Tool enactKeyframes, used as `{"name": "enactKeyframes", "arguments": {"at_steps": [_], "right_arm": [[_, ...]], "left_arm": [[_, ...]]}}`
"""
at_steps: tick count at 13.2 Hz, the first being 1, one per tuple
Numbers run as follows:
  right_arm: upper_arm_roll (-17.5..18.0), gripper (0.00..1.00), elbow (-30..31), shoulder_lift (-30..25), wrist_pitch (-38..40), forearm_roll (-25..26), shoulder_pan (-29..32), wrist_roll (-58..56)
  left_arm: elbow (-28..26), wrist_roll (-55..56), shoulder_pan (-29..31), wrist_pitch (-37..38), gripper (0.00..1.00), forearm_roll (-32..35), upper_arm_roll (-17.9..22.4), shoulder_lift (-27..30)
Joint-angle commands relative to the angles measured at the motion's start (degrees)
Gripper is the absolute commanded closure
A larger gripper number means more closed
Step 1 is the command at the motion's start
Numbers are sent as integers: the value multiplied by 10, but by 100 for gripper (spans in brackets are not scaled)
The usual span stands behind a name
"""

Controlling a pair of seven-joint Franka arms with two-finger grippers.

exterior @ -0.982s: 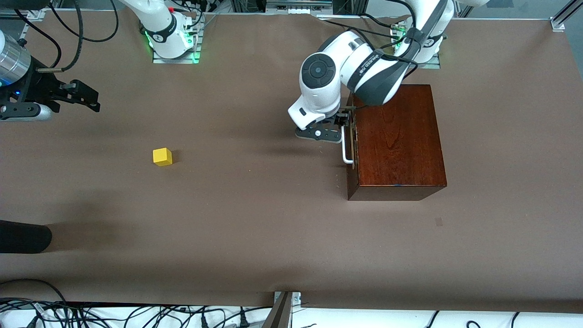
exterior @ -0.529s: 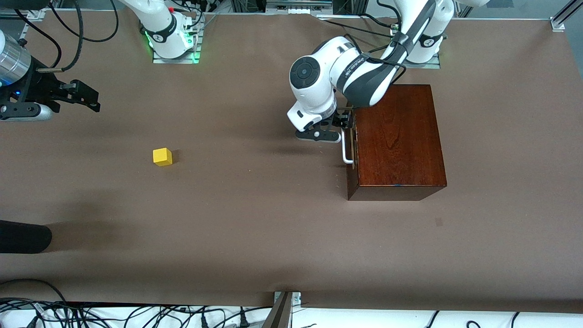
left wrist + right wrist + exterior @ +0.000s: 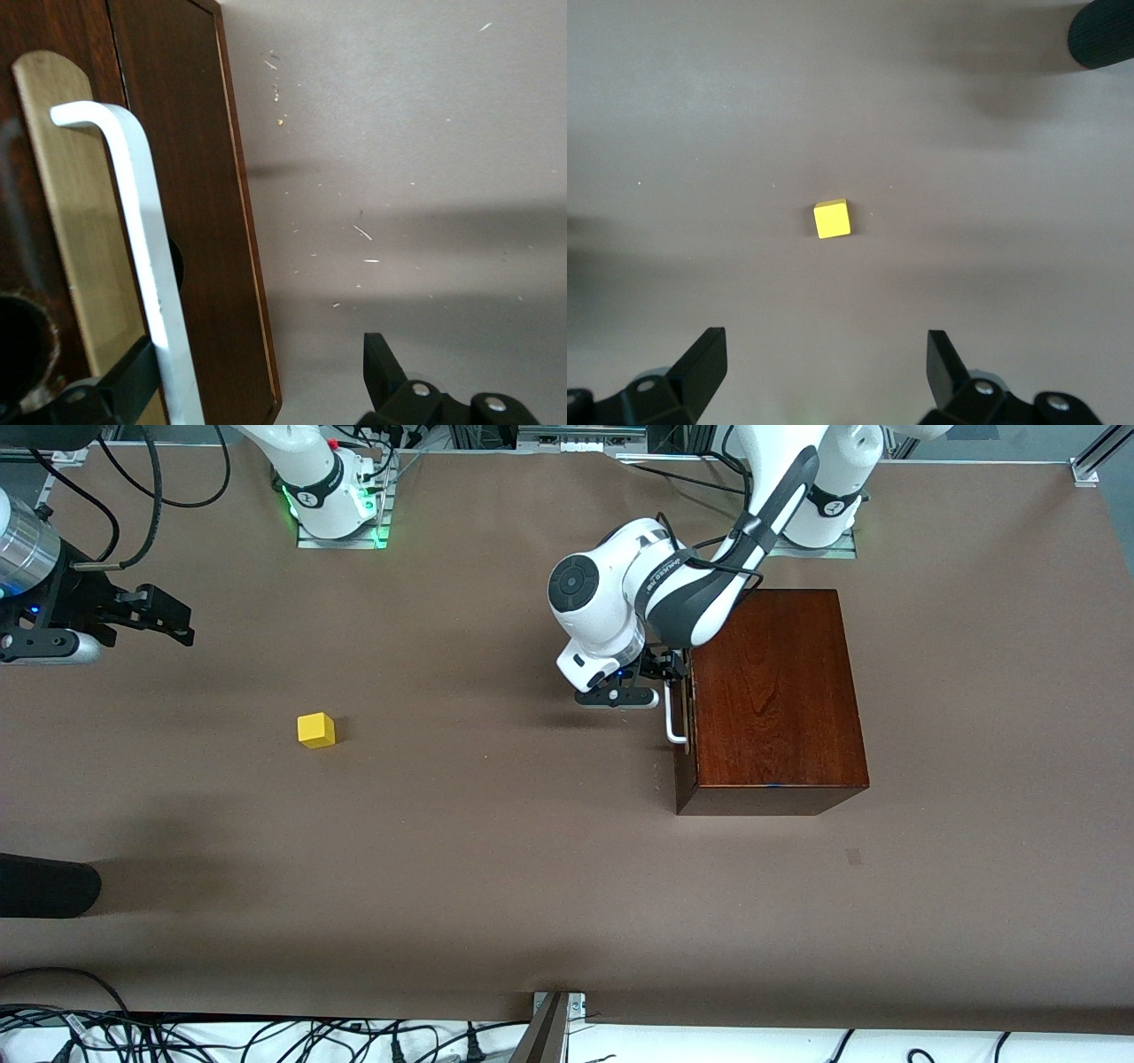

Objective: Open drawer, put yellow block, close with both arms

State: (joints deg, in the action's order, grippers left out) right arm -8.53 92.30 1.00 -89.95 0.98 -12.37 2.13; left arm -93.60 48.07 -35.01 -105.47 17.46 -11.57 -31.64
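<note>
While right pincer [image 3: 173, 615] waits, left pincer [image 3: 666, 682] nears drawer handle [image 3: 146, 257].

Brown table cover [image 3: 496, 886] is lying flat, wrinkling a little at the edge where the bases stand. A black rounded object [image 3: 44, 886] is poking in at the right arm's end, near the front camera, and is throwing a soft shadow across the cover; it is also showing in the right wrist view [image 3: 1103, 35]. Black cables [image 3: 266, 1036] are tangling along the near edge on a white surface. A metal bracket [image 3: 554, 1020] is sitting mid-way along that edge. A small dark patch [image 3: 853, 856] is marking the cover toward the left arm's end. Pale specks [image 3: 363, 232] are dotting the cover.
</note>
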Motion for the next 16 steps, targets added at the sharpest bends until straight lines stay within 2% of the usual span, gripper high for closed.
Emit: {"name": "enactKeyframes", "arguments": {"at_steps": [1, 16], "right_arm": [[1, 0, -12, 8, 0, 4, 2, -5], [2, 0, -12, 8, 0, 2, 2, 7]], "left_arm": [[-4, 25, -7, -16, 0, 33, 4, -11], [20, 76, -22, -48, 0, 24, 3, -33]]}}
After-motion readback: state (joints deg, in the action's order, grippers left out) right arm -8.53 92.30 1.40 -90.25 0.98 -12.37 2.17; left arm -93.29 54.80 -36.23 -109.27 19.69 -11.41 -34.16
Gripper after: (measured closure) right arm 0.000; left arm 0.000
